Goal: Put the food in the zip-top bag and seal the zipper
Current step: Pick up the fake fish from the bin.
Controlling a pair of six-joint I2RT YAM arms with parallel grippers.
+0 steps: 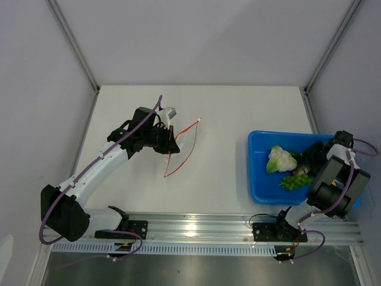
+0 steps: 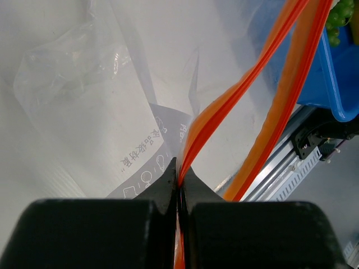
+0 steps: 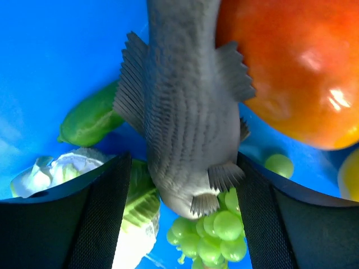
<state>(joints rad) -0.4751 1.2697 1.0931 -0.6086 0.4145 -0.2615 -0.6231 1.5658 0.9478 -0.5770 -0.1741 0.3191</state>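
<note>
Tray (image 1: 261, 182) holds one grey fish (image 3: 185, 112), one grape bunch (image 3: 216, 235), one cabbage (image 1: 280, 159).

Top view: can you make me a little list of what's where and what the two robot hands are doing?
left gripper: shut on the zipper
bag: clear, no food seen inside
zipper state: strips apart, mouth open
right gripper: open, one finger on each side of the fish
tray: blue, holds the fish, grapes, cabbage and a red-orange fruit
job so far: no food bagged yet
</note>
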